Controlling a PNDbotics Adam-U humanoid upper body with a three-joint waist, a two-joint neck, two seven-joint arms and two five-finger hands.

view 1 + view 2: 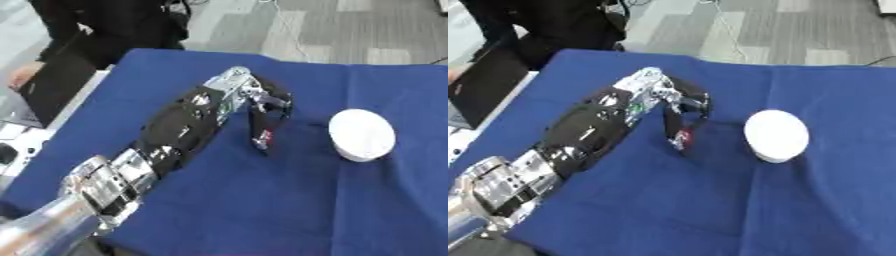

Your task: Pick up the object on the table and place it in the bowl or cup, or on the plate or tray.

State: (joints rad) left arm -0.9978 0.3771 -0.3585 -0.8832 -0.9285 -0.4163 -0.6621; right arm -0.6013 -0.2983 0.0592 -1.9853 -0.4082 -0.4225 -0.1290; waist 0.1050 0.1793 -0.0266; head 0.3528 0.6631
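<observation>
My left arm reaches in from the lower left over the blue tablecloth (262,210). My left hand (265,101) hangs near the middle of the table, its fingers curled downward. They hold a small red object (263,135), and its lower end is just above the cloth. A white bowl (360,134) stands on the cloth to the right of the hand, a short gap away. The right hand shows in neither view.
A dark laptop (52,85) lies on a side surface beyond the table's left edge, with a person standing at the far left corner. The table's far edge runs across the top, with grey floor behind it.
</observation>
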